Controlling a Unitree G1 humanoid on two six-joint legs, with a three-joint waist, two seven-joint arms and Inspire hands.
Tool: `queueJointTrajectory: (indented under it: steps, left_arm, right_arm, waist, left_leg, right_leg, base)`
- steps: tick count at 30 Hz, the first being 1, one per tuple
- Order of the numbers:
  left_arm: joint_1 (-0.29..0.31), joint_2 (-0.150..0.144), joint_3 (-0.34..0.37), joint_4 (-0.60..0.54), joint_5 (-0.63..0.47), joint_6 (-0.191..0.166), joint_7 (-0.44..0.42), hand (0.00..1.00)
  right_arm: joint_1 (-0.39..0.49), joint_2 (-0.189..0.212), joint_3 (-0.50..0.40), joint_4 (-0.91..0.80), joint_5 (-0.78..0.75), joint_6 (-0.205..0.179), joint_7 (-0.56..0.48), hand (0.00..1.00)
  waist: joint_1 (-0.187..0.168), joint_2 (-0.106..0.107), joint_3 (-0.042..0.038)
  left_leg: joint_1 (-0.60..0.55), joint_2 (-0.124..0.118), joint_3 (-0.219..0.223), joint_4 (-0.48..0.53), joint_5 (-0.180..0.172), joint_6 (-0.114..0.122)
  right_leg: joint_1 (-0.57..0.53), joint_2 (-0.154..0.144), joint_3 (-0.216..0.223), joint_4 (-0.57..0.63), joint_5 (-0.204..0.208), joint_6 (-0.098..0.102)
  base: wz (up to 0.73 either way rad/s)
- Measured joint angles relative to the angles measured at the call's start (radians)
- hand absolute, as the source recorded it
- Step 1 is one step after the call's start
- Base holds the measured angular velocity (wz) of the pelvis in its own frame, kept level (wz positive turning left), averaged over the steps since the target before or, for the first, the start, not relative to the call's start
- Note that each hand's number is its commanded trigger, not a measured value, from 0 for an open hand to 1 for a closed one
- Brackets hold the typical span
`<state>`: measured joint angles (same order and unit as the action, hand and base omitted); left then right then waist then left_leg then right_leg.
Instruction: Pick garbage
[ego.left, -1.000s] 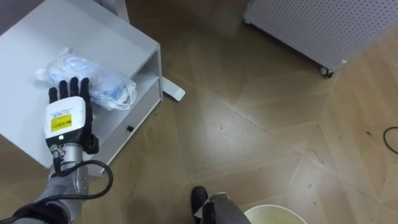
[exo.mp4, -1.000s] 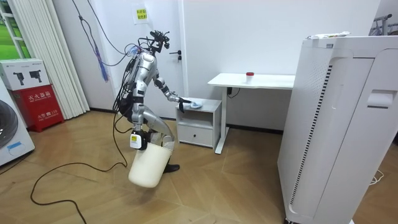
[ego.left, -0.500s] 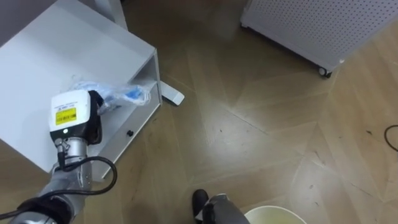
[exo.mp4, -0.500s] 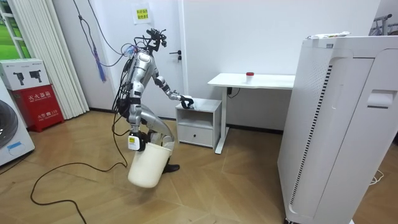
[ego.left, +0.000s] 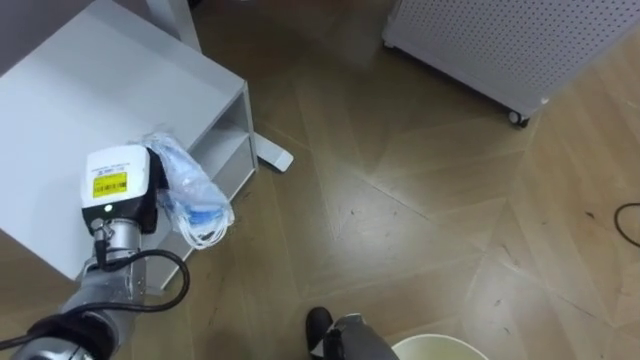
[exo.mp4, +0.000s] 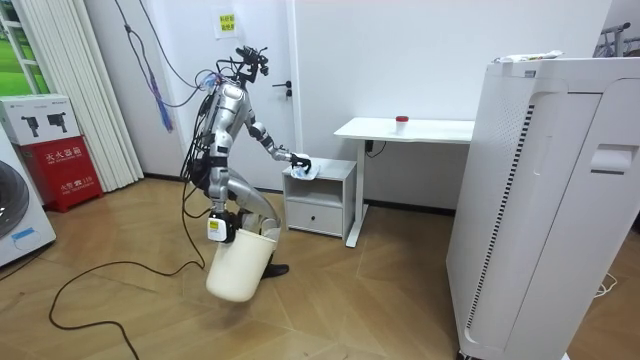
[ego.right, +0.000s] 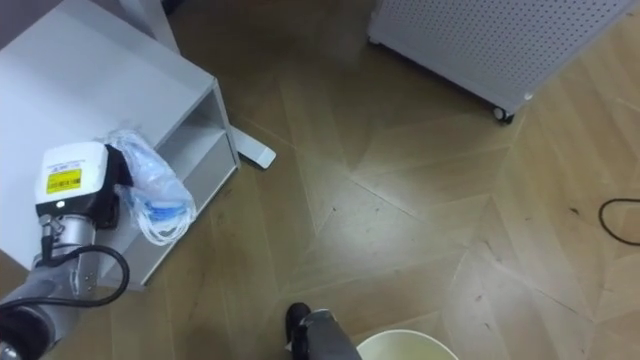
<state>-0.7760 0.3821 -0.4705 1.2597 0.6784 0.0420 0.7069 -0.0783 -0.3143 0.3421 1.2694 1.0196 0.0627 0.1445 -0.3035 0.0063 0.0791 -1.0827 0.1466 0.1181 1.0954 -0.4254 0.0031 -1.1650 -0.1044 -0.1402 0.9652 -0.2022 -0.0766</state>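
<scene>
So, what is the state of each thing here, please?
left hand: shut on the plastic bag.
plastic bag: hanging from that hand, past the cabinet edge.
cabinet: drawer shut, upper shelf open.
bin: tilted, top open, at the right hand.

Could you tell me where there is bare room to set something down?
The cabinet top is bare beyond the left hand and its plastic bag. The floor lies open between the cabinet, the white perforated unit and the bin. Crowded only at the cabinet's front edge, where the bag hangs.
</scene>
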Motion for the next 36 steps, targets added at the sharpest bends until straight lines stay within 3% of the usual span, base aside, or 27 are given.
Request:
queueJointTrajectory:
  steps: [5, 8, 11, 14, 17, 19, 22, 24, 27, 31, 36]
  left_arm:
    - [0.005, -0.003, -0.015, 0.011, -0.053, -0.025, 0.022, 1.00]
    - [0.009, -0.019, -0.010, 0.016, -0.082, -0.044, 0.026, 1.00]
    - [0.024, -0.024, 0.004, 0.010, -0.112, -0.095, 0.052, 1.00]
    - [0.045, -0.050, 0.006, -0.010, -0.159, -0.144, 0.078, 1.00]
    - [0.103, -0.062, 0.003, -0.119, -0.228, -0.202, 0.088, 1.00]
    - [0.159, -0.091, -0.006, -0.164, -0.269, -0.243, 0.088, 1.00]
    - [0.210, -0.141, -0.034, -0.220, -0.295, -0.251, 0.071, 1.00]
    - [0.232, -0.159, -0.058, -0.233, -0.297, -0.269, 0.043, 1.00]
    - [0.267, -0.192, -0.108, -0.258, -0.315, -0.282, -0.020, 1.00]
    - [0.326, -0.241, -0.176, -0.283, -0.379, -0.293, -0.106, 1.00]
    - [0.357, -0.254, -0.211, -0.341, -0.414, -0.293, -0.207, 1.00]
  right_arm:
    - [-0.009, 0.000, 0.010, -0.017, 0.013, -0.010, -0.041, 1.00]
    - [-0.016, 0.003, 0.012, -0.037, 0.013, -0.028, -0.085, 1.00]
    - [-0.020, 0.002, 0.007, -0.086, 0.013, -0.069, -0.147, 1.00]
    - [-0.038, 0.005, 0.008, -0.118, 0.000, -0.109, -0.198, 1.00]
    - [-0.066, 0.026, 0.008, -0.141, 0.004, -0.160, -0.233, 1.00]
    - [-0.083, 0.040, 0.012, -0.164, 0.021, -0.200, -0.258, 1.00]
    - [-0.110, 0.049, 0.041, -0.186, 0.043, -0.224, -0.277, 1.00]
    - [-0.138, 0.066, 0.059, -0.203, 0.048, -0.228, -0.277, 1.00]
    - [-0.172, 0.101, 0.067, -0.224, 0.030, -0.245, -0.260, 1.00]
    - [-0.192, 0.138, 0.074, -0.236, -0.009, -0.245, -0.228, 1.00]
    - [-0.194, 0.154, 0.079, -0.258, -0.048, -0.243, -0.214, 1.00]
  waist:
    - [0.007, 0.000, 0.0001]
    - [0.011, 0.000, 0.0004]
    - [0.016, 0.000, 0.0004]
    - [0.039, -0.002, 0.0005]
    - [0.049, -0.003, 0.0002]
    - [0.063, -0.013, 0.0004]
    - [0.076, -0.019, -0.0023]
    - [0.084, -0.035, -0.0032]
    - [0.085, -0.040, -0.0048]
    - [0.090, -0.054, -0.0112]
    - [0.095, -0.063, -0.0182]
  left_leg:
    - [0.011, 0.002, -0.003, -0.001, 0.001, -0.006]
    - [0.028, 0.002, 0.000, -0.007, 0.001, -0.007]
    - [0.056, 0.004, 0.007, -0.027, 0.002, -0.008]
    - [0.103, 0.011, 0.021, -0.077, 0.015, -0.009]
    - [0.149, 0.012, 0.037, -0.143, 0.039, -0.008]
    - [0.200, 0.012, 0.058, -0.184, 0.044, -0.009]
    - [0.236, 0.010, 0.061, -0.218, 0.047, -0.015]
    - [0.255, 0.009, 0.063, -0.234, 0.050, -0.016]
    - [0.276, 0.008, 0.057, -0.256, 0.062, -0.017]
    - [0.335, -0.006, 0.062, -0.295, 0.064, -0.014]
    - [0.347, -0.019, 0.070, -0.315, 0.069, -0.004]
  right_leg:
    - [0.011, 0.007, 0.000, -0.010, 0.011, 0.007]
    - [0.028, 0.011, -0.001, -0.015, 0.012, 0.008]
    - [0.054, 0.013, 0.003, -0.039, 0.018, 0.012]
    - [0.099, 0.025, 0.008, -0.094, 0.038, 0.015]
    - [0.143, 0.028, 0.008, -0.155, 0.056, 0.016]
    - [0.181, 0.032, 0.020, -0.181, 0.065, 0.007]
    - [0.212, 0.032, 0.018, -0.203, 0.062, 0.007]
    - [0.227, 0.033, 0.017, -0.210, 0.061, 0.004]
    - [0.260, 0.030, 0.001, -0.238, 0.061, 0.004]
    - [0.314, 0.020, 0.002, -0.260, 0.054, 0.019]
    - [0.326, 0.015, 0.006, -0.281, 0.058, 0.034]
  base:
    - [-0.03]
    - [0.00]
    - [-0.09]
    - [-0.10]
    - [-0.01]
    - [-0.10]
    - [0.01]
    - [0.00]
    - [0.12]
    - [0.07]
    - [0.04]
